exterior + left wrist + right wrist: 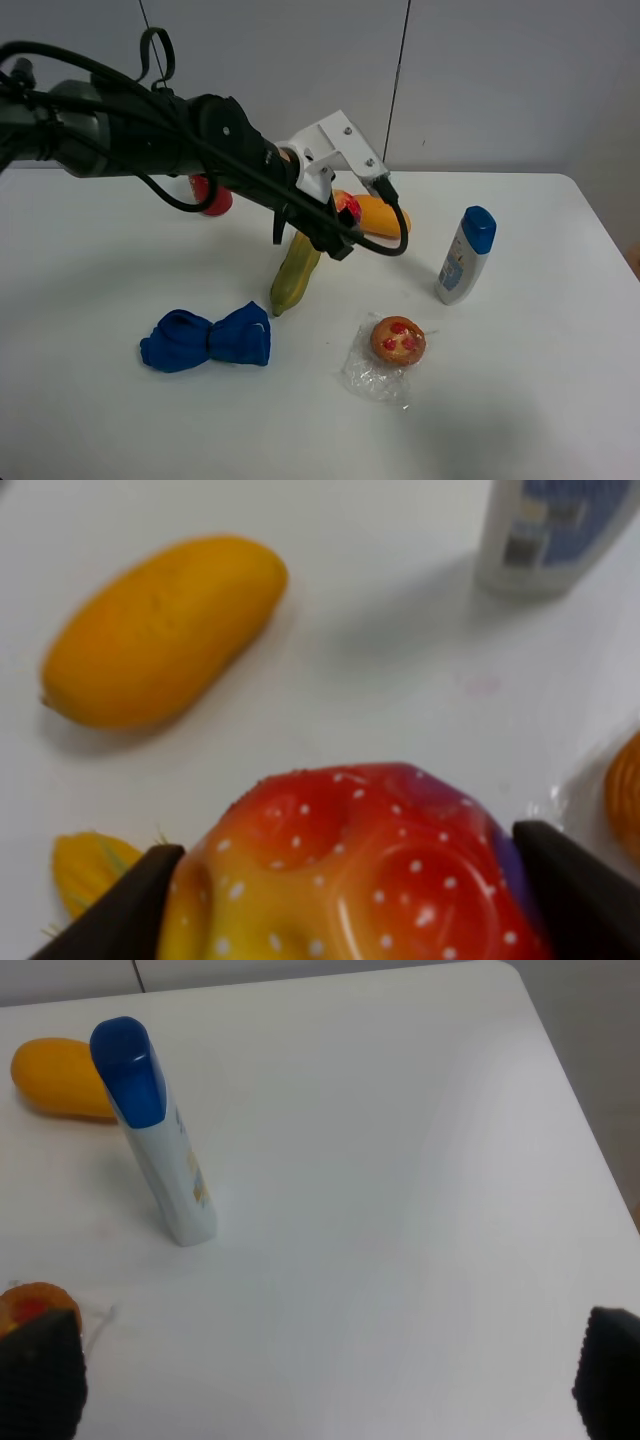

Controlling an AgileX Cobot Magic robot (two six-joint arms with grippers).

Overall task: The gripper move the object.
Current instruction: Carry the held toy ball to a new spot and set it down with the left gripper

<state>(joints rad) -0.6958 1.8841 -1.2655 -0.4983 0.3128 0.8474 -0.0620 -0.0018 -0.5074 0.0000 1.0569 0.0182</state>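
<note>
While the left gripper (345, 895) clenched its fingers (110, 915) on the object (350, 860) above the desk (520, 400), that glossy, dimpled ball could have slipped free and rolled into the mango (160, 630).

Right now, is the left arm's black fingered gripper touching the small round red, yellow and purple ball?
Touching. The left wrist view shows the left gripper, fingers pressed against both sides of the ball.

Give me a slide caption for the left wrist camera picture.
Left claw grips the dotted red-and-yellow ball, with a mango and a white bottle on the table beyond.
</note>
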